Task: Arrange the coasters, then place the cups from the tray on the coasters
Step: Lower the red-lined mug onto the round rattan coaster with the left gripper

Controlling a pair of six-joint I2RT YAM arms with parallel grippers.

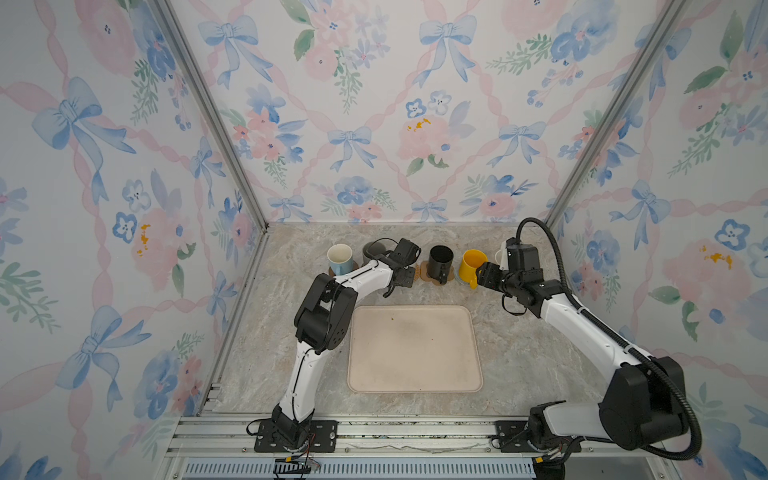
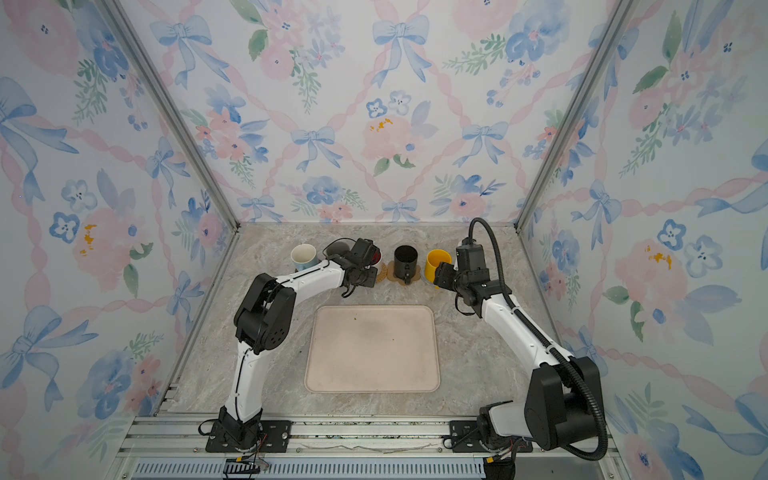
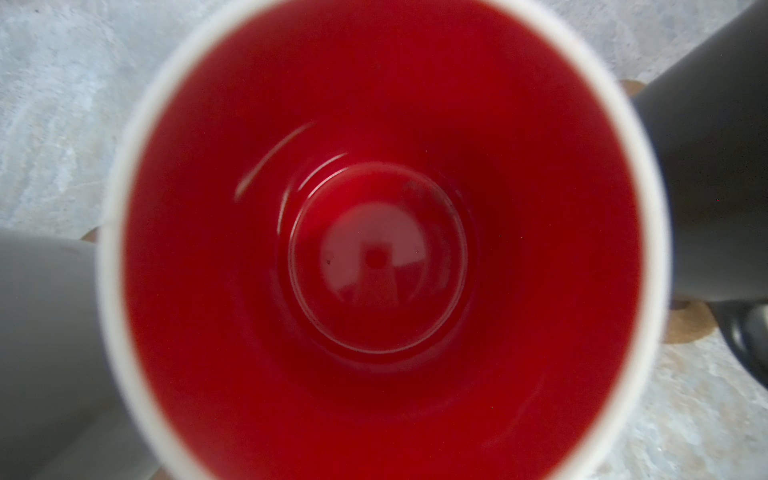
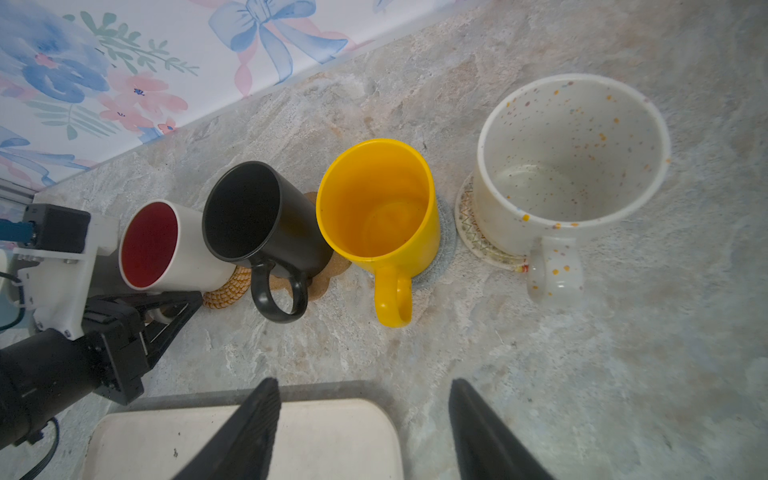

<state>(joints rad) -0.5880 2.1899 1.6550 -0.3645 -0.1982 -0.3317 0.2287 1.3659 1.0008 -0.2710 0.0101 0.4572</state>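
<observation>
**Top views: mugs in a row by the back wall, tray in front of them**

In both top views the booth is papered on three sides in wallpaper (image 1: 374, 104) of blue bows and pink flowers, with aluminium posts (image 1: 208, 112) running up the corners. The tabletop (image 1: 519, 353) is a mottled grey-beige stone pattern. The beige tray (image 1: 415, 353) lies flat in the middle of it, between the two arms.

Along the far edge stand the light blue mug (image 1: 340, 258) on a brown disc (image 1: 353, 266), the grey mug (image 1: 373, 250), the black mug (image 1: 441, 262) and the yellow mug (image 1: 471, 264).

The right wrist view shows the row from close by. The black mug is on the paw-shaped coaster (image 4: 322, 278) and the yellow one on the blue-grey crocheted round (image 4: 444, 241). The speckled mug (image 4: 569, 166) is on the cream round (image 4: 469, 224).

The white mug with the red inside (image 4: 166, 245) sits over the rattan coaster (image 4: 226, 286). Whether it rests on it, I cannot tell.

The left gripper (image 4: 183, 305) is pinched narrow at that mug's near side, with a pale bit of handle between its fingers.

The right gripper (image 4: 363, 384) stands wide and holds nothing. It is just in front of the yellow mug's handle.
</observation>
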